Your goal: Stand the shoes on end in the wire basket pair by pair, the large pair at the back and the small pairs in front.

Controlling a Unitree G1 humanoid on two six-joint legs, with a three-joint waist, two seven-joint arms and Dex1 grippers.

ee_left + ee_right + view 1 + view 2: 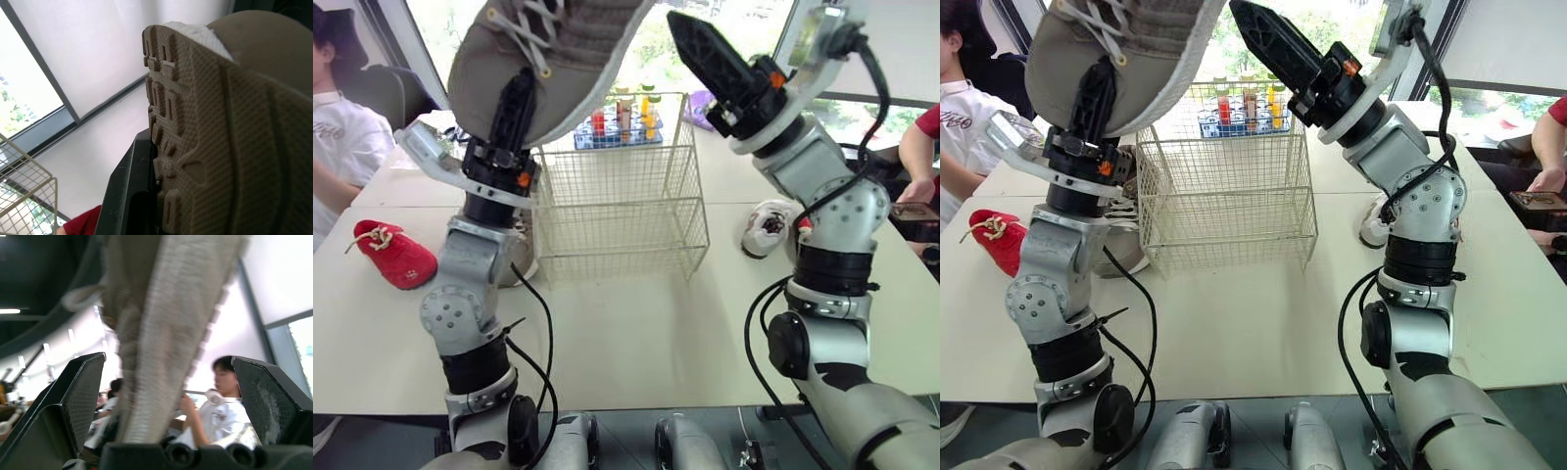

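Closest to me is the large grey shoe (558, 49), held high in my left tool (517, 98), which is clamped on it with one black finger flat against the ribbed sole. The shoe hangs over the left side of the wire basket (622, 211), which stands on the worktop (636, 333). My right tool (695, 44) is raised beside the shoe with its fingers (83, 391) spread wide apart. The shoe's edge is still beyond their tips. A red shoe (396, 255) lies on the worktop well left of the basket, and a small white shoe (767, 227) near its right side. A rack of tubes (617, 122) stands behind the basket.
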